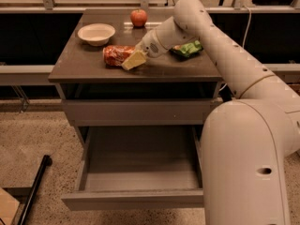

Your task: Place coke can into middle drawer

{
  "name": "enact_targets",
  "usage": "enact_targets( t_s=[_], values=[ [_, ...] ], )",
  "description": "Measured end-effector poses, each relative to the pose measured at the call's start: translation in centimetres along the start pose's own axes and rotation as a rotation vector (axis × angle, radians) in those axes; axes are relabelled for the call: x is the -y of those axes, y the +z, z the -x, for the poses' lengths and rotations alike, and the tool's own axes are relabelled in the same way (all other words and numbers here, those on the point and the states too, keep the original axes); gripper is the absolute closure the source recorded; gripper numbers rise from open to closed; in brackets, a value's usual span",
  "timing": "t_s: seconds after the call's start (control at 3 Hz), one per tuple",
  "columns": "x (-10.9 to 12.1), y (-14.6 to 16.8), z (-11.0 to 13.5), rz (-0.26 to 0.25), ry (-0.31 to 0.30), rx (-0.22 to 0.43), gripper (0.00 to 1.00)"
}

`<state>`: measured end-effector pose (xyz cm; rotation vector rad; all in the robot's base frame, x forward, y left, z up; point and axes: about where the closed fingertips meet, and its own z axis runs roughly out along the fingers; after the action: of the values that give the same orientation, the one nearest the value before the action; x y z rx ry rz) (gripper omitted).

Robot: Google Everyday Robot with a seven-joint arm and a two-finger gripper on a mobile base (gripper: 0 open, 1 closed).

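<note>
The coke can (116, 55) lies on its side on the cabinet top (93, 69), red with whitish markings. My gripper (134, 60) is at the can's right end, low over the top and close against it. My arm reaches in from the right. Below, the middle drawer (140, 198) is pulled out, and its grey box interior has nothing in it. The like-fronted upper drawer (136, 112) above it is shut.
A white bowl (96, 33) stands at the back left of the cabinet top. A red apple (138, 18) sits at the back middle, and a green snack bag (188, 48) lies right of my wrist. A black pole (33, 187) lies on the floor at the lower left.
</note>
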<state>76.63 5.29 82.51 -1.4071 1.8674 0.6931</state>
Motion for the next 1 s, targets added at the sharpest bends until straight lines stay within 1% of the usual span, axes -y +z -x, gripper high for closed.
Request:
enact_targets(
  t_s=[0.33, 0.67, 1.0],
  values=[
    [-0.4, -0.7, 0.8, -0.013, -0.024, -0.007, 0.95],
    [-2.0, -2.2, 2.0, -0.026, -0.07, -0.036, 1.0],
    [-4.9, -5.6, 2.1, -0.062, -0.097, -0.098, 1.0]
  ],
)
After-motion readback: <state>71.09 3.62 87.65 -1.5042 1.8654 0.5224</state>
